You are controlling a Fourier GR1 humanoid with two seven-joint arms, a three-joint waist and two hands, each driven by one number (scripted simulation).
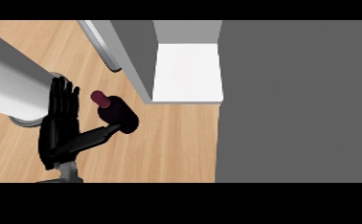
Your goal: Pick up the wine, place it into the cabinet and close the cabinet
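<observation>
The wine bottle point(118, 115) stands on the wooden counter point(176, 141), dark, with a red cap point(99, 98), seen from above. My left hand point(59, 122) is just left of it, open, with straight fingers pointing up the view. Its thumb point(96, 137) stretches right, and the tip reaches the bottle's lower side. Nothing is curled round the bottle. The cabinet point(290, 98) fills the right side, and its white inside point(187, 72) shows up and to the right of the bottle. Its door point(105, 43) stands swung open to the right. My right hand is out of view.
A large grey-white cylinder point(17, 86) lies at the left edge, right beside my left hand's fingers. The cabinet's left side wall and a silver-edged thing beside it show above the bottle. Bare wood runs between the bottle and the cabinet's front.
</observation>
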